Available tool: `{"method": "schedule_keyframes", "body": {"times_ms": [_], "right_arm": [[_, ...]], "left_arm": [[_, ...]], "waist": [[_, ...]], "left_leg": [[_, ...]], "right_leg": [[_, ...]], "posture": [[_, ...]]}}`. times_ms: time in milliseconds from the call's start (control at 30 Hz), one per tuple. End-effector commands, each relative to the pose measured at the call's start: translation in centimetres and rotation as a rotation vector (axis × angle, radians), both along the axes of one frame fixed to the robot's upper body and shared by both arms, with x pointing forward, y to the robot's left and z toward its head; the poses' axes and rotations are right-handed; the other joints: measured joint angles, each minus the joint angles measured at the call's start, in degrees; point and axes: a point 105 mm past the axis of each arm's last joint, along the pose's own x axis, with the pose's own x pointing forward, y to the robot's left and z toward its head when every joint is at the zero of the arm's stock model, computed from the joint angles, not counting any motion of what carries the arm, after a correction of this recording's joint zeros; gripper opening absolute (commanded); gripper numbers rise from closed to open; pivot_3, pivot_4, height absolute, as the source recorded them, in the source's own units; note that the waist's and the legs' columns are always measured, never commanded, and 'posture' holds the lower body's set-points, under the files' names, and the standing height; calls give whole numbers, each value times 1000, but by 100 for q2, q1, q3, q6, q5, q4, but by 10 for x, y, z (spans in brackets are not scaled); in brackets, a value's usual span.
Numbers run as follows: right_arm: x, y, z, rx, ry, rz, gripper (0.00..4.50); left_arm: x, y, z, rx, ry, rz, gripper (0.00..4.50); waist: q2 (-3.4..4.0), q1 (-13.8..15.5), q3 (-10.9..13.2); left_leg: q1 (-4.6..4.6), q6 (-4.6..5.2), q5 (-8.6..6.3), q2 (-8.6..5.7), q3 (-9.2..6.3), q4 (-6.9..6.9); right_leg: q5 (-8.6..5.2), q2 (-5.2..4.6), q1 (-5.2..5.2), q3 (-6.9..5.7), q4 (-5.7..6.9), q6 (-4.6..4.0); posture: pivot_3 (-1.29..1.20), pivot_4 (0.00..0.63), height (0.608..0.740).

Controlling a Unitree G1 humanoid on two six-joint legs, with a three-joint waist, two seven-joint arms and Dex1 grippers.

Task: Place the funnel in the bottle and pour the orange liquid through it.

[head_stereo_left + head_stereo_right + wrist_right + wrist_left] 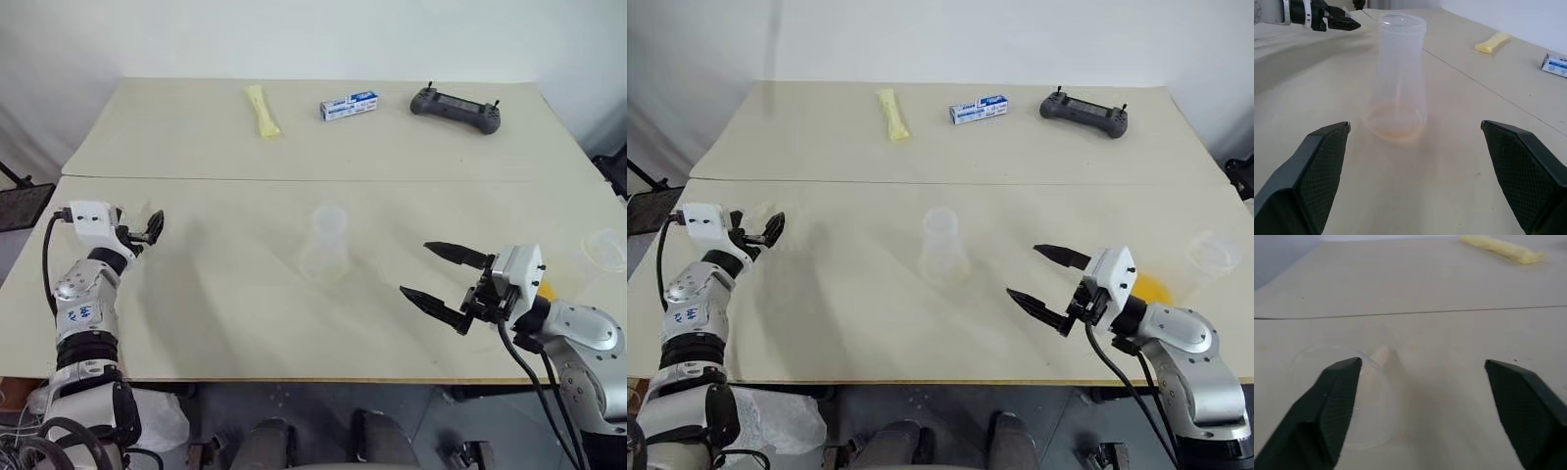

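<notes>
At left edge of frame, left gripper [149, 230] hovers over table [245, 333], fingers spread, nothing held. Funnel [1359, 396] lies on its side just ahead, its rim against left finger, spout pointing away. Good grasp likely needs gripper shifted so rim sits centred between fingers, then gentle squeeze; thin plastic may slip. Bottle [943, 245] stands upright at frame centre. Right gripper [1048, 284], lower right, spread wide, empty, facing bottle. Orange liquid [1151, 288] behind right wrist.

The left gripper [1422, 406] has its black fingers spread wide; the clear funnel [1369, 382] lies on the table [1449, 284] by one finger, a pale yellow packet [1503, 248] at upper right.
</notes>
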Motion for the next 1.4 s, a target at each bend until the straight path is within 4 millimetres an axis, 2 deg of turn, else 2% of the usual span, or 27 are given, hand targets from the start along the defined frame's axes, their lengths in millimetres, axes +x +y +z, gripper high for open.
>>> {"method": "schedule_keyframes", "body": {"times_ms": [33, 267, 333, 467, 567, 700, 867, 1167, 1400], "right_arm": [[-4, -2, 13, -10, -51, -5, 4500], [-3, -4, 15, -14, -59, -17, 4500], [-2, -4, 15, -11, -65, -22, 4500], [-1, -4, 15, -7, -70, -27, 4500], [1, -3, 16, 1, -82, -30, 4500], [3, -2, 16, 7, -87, -31, 4500], [6, -1, 18, 8, -98, -31, 4500], [7, 1, 20, 7, -114, -6, 4500], [9, 0, 24, 5, -131, -1, 4500]], "left_arm": [[1, 7, 9, 43, -4, -2, 2905], [-3, 8, 19, 55, -1, -61, 600], [-7, 1, 34, 81, -33, -146, 21], [-11, -12, 52, 100, -55, -262, 21], [-12, -27, 76, 146, -73, -366, 21], [-20, -66, 105, 192, -146, -614, 21], [-33, -109, 126, 312, -194, -960, 21], [-44, -169, 154, 526, -209, -1421, 21], [-39, -203, 164, 701, -239, -1540, 21]], "waist": [[0, -4, 0], [-4, -1, 2], [-6, 2, 3], [-7, 6, 4], [-7, 1, 4], [-8, 9, 5], [-8, 4, 5], [-14, 6, 9], [-24, 1, 15]], "left_leg": [[1, 0, 0, 0, 1, 0], [1, 0, 0, 0, 2, 0], [0, 0, 0, 0, 2, 1], [-1, 0, 0, 0, -4, 7], [-1, 0, 0, 0, -3, 8], [-2, 0, 0, 1, -6, 13], [-5, 0, 0, 0, -5, 19], [-15, 2, -1, 2, 1, 33], [-25, 6, -2, 3, -3, 42]], "right_leg": [[0, 0, 0, 0, 0, 0], [0, -2, -1, 1, 2, 0], [0, -2, -1, 1, 3, 0], [0, -4, 0, 0, 6, 0], [0, -4, 1, 1, 7, 0], [0, -2, 0, 1, 10, 0], [0, -2, 1, 0, 9, 0], [0, 7, 1, -6, 10, 0], [0, 6, -1, -9, 10, 0]], "posture": [[0, 150, 740], [0, 150, 740], [0, 150, 740], [0, 150, 740], [0, 150, 740], [0, 150, 740], [0, 150, 740], [0, 150, 740], [0, 150, 740]]}}
